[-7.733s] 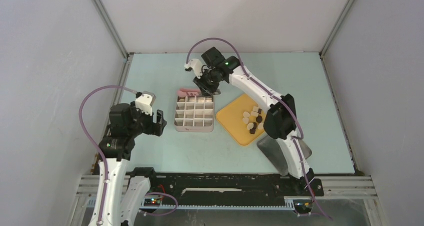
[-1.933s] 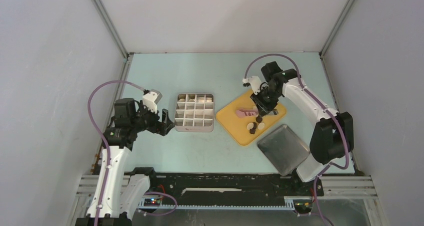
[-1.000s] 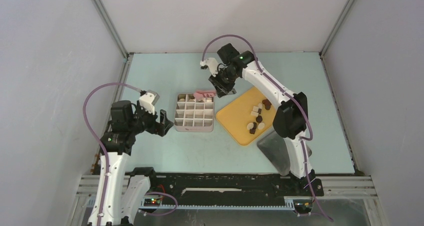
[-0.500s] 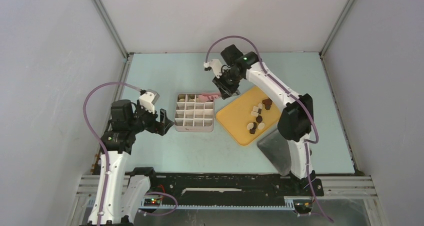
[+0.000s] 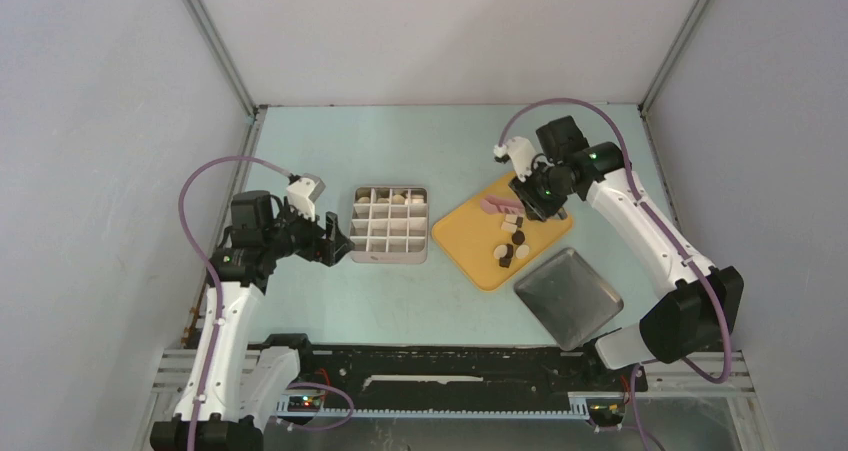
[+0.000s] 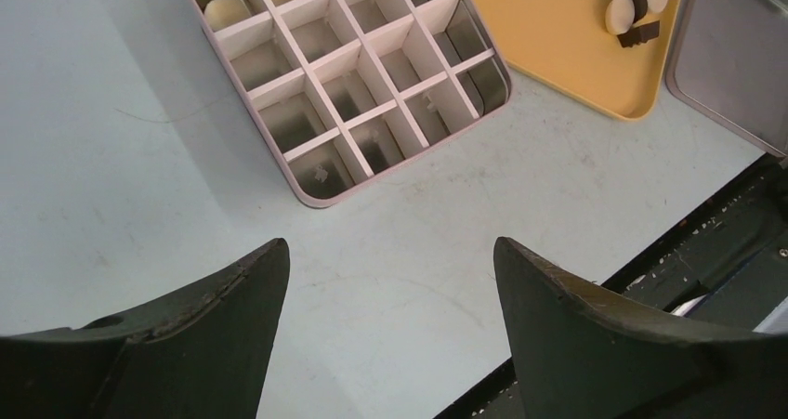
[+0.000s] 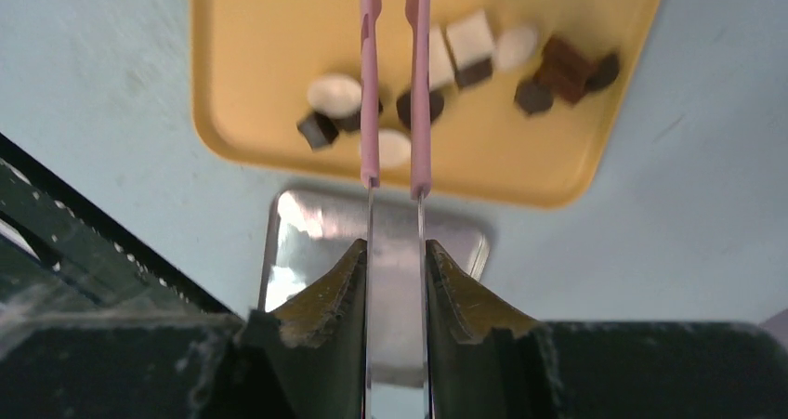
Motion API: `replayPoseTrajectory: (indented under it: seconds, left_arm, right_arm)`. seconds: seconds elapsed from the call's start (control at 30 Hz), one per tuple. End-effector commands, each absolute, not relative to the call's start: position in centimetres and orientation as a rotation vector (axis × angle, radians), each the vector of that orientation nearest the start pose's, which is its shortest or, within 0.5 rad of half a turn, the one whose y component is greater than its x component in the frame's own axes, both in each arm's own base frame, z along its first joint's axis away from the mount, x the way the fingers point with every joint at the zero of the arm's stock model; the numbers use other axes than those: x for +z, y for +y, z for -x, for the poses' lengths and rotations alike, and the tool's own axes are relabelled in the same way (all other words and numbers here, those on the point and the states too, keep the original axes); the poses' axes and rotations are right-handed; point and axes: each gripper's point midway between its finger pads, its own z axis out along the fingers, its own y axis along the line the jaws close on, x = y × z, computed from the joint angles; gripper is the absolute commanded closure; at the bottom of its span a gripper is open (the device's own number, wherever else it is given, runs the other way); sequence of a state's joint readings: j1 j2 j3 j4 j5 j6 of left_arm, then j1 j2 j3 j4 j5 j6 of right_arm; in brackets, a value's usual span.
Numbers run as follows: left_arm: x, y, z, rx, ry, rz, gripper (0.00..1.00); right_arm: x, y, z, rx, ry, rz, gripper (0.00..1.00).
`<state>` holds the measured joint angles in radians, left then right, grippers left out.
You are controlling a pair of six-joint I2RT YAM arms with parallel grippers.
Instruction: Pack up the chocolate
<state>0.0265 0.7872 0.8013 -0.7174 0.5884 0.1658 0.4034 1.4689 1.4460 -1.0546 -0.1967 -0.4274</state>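
**Tongs over the tray, left side hovering at the box**

My right gripper point(image 7: 395, 252) is clenched on the metal shanks of the pink tongs point(image 7: 370, 85). The two pink arms run straight ahead of my fingers, parallel and slightly apart. Their tips leave the wrist view, so I cannot tell whether anything sits between them.

The loose chocolate point(image 7: 334, 94), cream and dark pieces, lies on the yellow tray point(image 7: 269, 47) below the tong arms, spread to either side of them. The yellow tray is directly under my fingers, just beside the silver one.

My left gripper point(image 6: 390, 252) is spread wide and grasps nothing, above the table point(image 6: 139, 205). The divided box point(image 6: 346, 61) lies ahead of it. A few cream pieces point(image 6: 228, 10) sit in its farthest compartments and the nearer ones are bare.
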Motion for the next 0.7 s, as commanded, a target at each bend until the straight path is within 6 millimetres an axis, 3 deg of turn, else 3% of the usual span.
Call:
replayPoseTrajectory:
  seconds: [0.0,0.2,0.47,0.67]
  left_arm:
    - [18.5,-9.5,-22.6,-0.61,2.144,-0.474,0.15]
    - [18.4,-10.0,-22.5,-0.618,2.151,-0.501,0.15]
    - [18.5,-9.8,-22.3,-0.603,2.147,-0.503,0.15]
    - [18.6,-9.7,-22.2,-0.591,2.145,-0.502,0.15]
  right_arm:
    - [17.5,10.3,-27.7,0.192,2.472,1.049,0.72]
    - [16.4,7.4,-27.0,0.207,2.517,0.922,0.7]
    - [15.5,7.8,-27.3,0.226,2.54,0.931,0.69]
    - [15.6,6.9,-24.6,0.218,2.606,0.964,0.69]
